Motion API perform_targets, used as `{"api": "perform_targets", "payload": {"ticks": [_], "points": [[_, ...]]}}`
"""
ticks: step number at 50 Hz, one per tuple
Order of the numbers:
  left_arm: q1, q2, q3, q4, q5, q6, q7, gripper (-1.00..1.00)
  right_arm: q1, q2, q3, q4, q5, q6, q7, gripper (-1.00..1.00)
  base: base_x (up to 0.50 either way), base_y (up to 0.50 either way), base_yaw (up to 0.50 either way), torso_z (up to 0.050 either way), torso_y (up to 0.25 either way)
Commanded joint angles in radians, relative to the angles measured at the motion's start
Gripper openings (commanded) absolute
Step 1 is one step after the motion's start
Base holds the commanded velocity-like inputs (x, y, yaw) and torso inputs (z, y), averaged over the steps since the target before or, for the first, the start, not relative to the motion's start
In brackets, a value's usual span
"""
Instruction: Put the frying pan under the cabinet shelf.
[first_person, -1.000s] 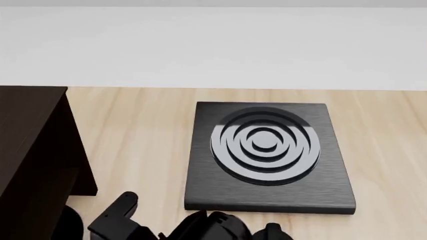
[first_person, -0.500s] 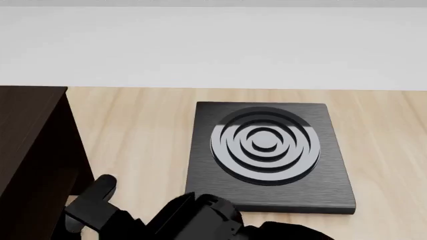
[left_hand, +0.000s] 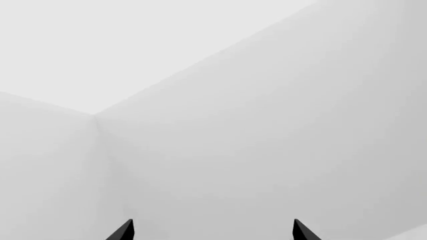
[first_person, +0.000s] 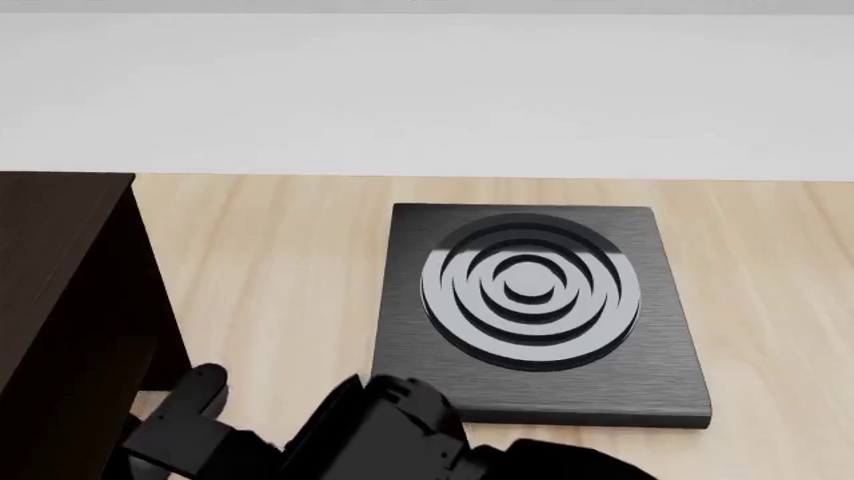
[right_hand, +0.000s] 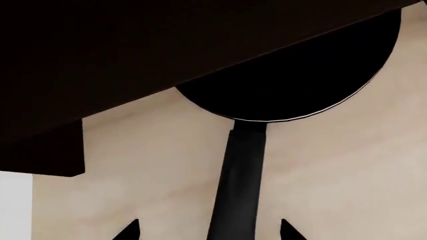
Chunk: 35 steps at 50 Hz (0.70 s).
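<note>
Now, right wrist view: the right gripper (right_hand: 209, 231) shows two dark fingers (right_hand: 127, 231) spread apart, one tip on each side of the pan's handle (right_hand: 237, 190). The handle runs between the tips with a visible gap on both sides, so the fingers are open and not clamping it. Whether the handle touches anything nearer the camera cannot be told, as it leaves the picture there.

The pan (right_hand: 293, 80) lies on the light wood counter (right_hand: 347, 180). Its round black bowl with a thin bright rim sits partly beneath the dark panel of the cabinet (right_hand: 133, 55); the handle points out from under it toward the gripper. A dark cabinet leg or side panel stands on the counter to one side of the handle, apart from it.

Left wrist view: the left gripper (left_hand: 212, 231) shows two dark tips set wide apart with nothing between them, open, facing pale blank walls meeting at a corner.

Head view: a black arm (first_person: 360, 435) fills the near edge, reaching toward the cabinet at the picture's left. The pan is not visible here. A square black stove plate (first_person: 534, 310) with concentric rings lies flat on the counter, well apart from the cabinet.
</note>
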Motion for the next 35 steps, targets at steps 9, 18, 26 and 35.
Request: {"api": "perform_targets", "payload": {"ticks": [9, 18, 26, 35], "points": [[-0.022, -0.007, 0.002, -0.006, -0.039, 0.0, -0.021, 1.0, 0.073, -0.002, 0.011, -0.049, 0.008, 0.056, 0.05, 1.0, 0.0, 0.0, 0.0, 0.0, 0.0], [-0.027, -0.004, 0.006, -0.01, -0.052, 0.002, -0.027, 1.0, 0.14, -0.002, 0.016, -0.085, 0.078, 0.051, 0.102, 1.0, 0.0, 0.0, 0.0, 0.0, 0.0], [-0.04, 0.004, 0.01, -0.026, -0.052, 0.001, -0.026, 1.0, 0.177, 0.061, 0.056, -0.24, 0.144, 0.086, 0.201, 1.0, 0.0, 0.0, 0.0, 0.0, 0.0], [-0.045, 0.017, 0.015, -0.034, -0.05, 0.004, -0.024, 1.0, 0.203, 0.16, 0.111, -0.457, 0.239, 0.136, 0.338, 1.0, 0.0, 0.0, 0.0, 0.0, 0.0]]}}
